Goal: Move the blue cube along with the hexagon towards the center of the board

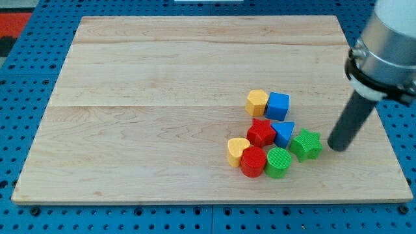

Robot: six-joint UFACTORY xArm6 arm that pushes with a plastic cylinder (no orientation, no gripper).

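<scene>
The blue cube (277, 105) and the yellow hexagon (257, 102) sit side by side, touching, right of the board's middle, hexagon on the left. My tip (337, 147) is at the view's right, lower than the pair and well apart from them, just right of the green star (305, 144).
Below the pair lies a cluster: red star (261, 132), blue triangular block (283, 132), yellow heart (237, 151), red cylinder (253, 161), green cylinder (278, 162). The wooden board (162, 78) lies on a blue pegboard. The arm's body (383, 45) hangs over the right edge.
</scene>
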